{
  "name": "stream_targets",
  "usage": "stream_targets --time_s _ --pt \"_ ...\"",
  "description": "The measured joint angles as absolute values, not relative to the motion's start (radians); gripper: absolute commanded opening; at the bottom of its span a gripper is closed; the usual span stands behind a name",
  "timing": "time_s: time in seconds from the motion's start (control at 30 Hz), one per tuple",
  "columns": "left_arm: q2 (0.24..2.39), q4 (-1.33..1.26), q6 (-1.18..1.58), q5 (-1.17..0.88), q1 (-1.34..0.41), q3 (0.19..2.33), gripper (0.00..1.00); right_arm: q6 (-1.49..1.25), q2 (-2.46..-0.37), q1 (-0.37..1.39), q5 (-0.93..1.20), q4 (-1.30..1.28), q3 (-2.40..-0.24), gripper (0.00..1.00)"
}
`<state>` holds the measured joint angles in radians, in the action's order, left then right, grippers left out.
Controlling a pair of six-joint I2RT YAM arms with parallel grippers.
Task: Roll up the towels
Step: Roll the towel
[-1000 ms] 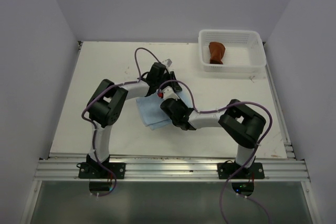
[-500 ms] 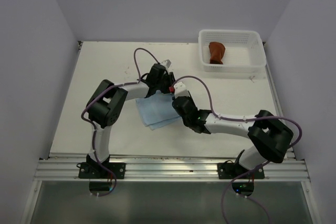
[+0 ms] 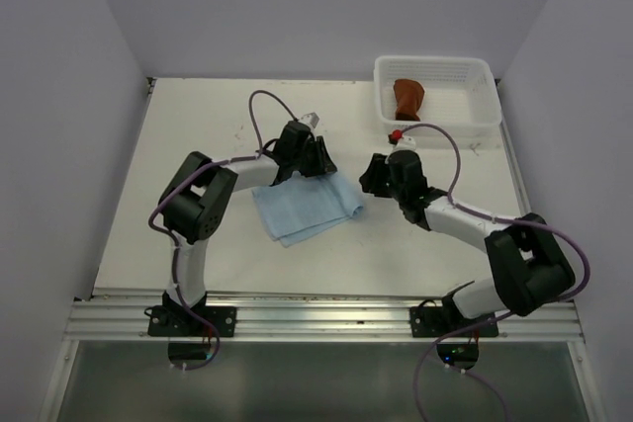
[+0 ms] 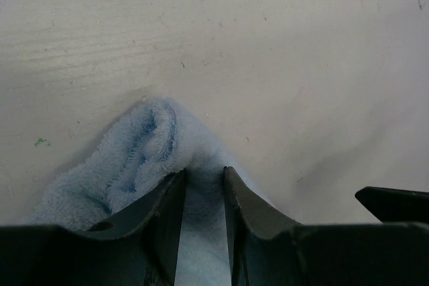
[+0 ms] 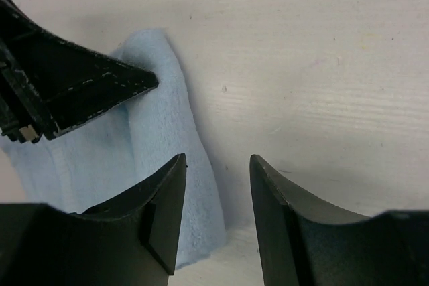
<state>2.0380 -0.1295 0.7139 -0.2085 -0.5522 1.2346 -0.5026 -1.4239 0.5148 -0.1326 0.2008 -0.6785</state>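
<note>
1. Light blue towel lies flat on white table, mid-table, betw. the two arms; looks folded in layers, w/ a layered edge showing at its near-left corner.
2. Left gripper sits at towel's far edge, down low at the cloth.
3. Left wrist view: fingers nearly clenched, only a thin gap, w/ blue cloth pinched in it. Towel bunches up into a soft ridge just beyond the tips, to their left.
4. Right gripper is just beside towel's right edge, apart from the left gripper, tips aimed left toward the cloth.
5. Right wrist view: fingers spread wide, gripping nothing. Bare table shows betw. them; towel's right edge runs just by the left-hand finger in that view. Can't tell if that finger touches the cloth.
6. Same view: left gripper's dark finger shows at upper left, resting over the towel.
7. Left wrist view: a dark tip pokes in at lower right, prob. the right gripper; too little visible to be sure.
8. White plastic basket stands at table's far right corner, well apart from blue towel.
9. Brown rolled towel lies inside basket, toward its left side.
</note>
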Motion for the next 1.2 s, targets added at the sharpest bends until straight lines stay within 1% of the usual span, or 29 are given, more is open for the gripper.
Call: stream_targets --time_s 0.13,0.3,0.6,0.7,0.73,0.8,0.83,0.87,0.93,0.97,1.1,1.2 --pt "2.035 -0.129 0.714 -0.204 -0.552 1.232 0.34 -0.644 -1.522 0.395 0.100 0.318 -0.654 0.50" --pt "2.033 -0.129 0.714 -0.200 -0.552 1.229 0.34 -0.754 -1.644 0.377 0.284 0.422 -0.625 0.52" --pt "2.015 -0.121 0.714 -0.171 -0.552 1.211 0.34 -0.845 -1.711 0.377 0.418 0.551 -0.592 0.53" --pt "2.006 -0.115 0.715 -0.155 -0.552 1.203 0.34 -0.859 -1.716 0.377 0.440 0.570 -0.582 0.44" --pt "2.004 -0.114 0.715 -0.150 -0.552 1.201 0.34 -0.863 -1.716 0.377 0.443 0.573 -0.580 0.35" --pt "2.002 -0.112 0.716 -0.144 -0.552 1.200 0.34 -0.868 -1.717 0.377 0.454 0.582 -0.580 0.27" --pt "2.002 -0.112 0.717 -0.143 -0.552 1.200 0.34 -0.871 -1.720 0.377 0.461 0.590 -0.580 0.22" --pt "2.002 -0.112 0.719 -0.142 -0.552 1.200 0.34 -0.870 -1.723 0.377 0.464 0.595 -0.580 0.14" --pt "2.002 -0.112 0.721 -0.141 -0.552 1.200 0.34 -0.866 -1.729 0.377 0.466 0.600 -0.579 0.06" --pt "2.002 -0.111 0.722 -0.141 -0.552 1.200 0.34 -0.862 -1.729 0.377 0.466 0.600 -0.579 0.00" --pt "2.002 -0.099 0.722 -0.141 -0.552 1.207 0.34 -0.814 -1.723 0.377 0.451 0.585 -0.579 0.00" --pt "2.002 -0.055 0.722 -0.139 -0.552 1.231 0.34 -0.743 -1.679 0.385 0.393 0.527 -0.580 0.00"
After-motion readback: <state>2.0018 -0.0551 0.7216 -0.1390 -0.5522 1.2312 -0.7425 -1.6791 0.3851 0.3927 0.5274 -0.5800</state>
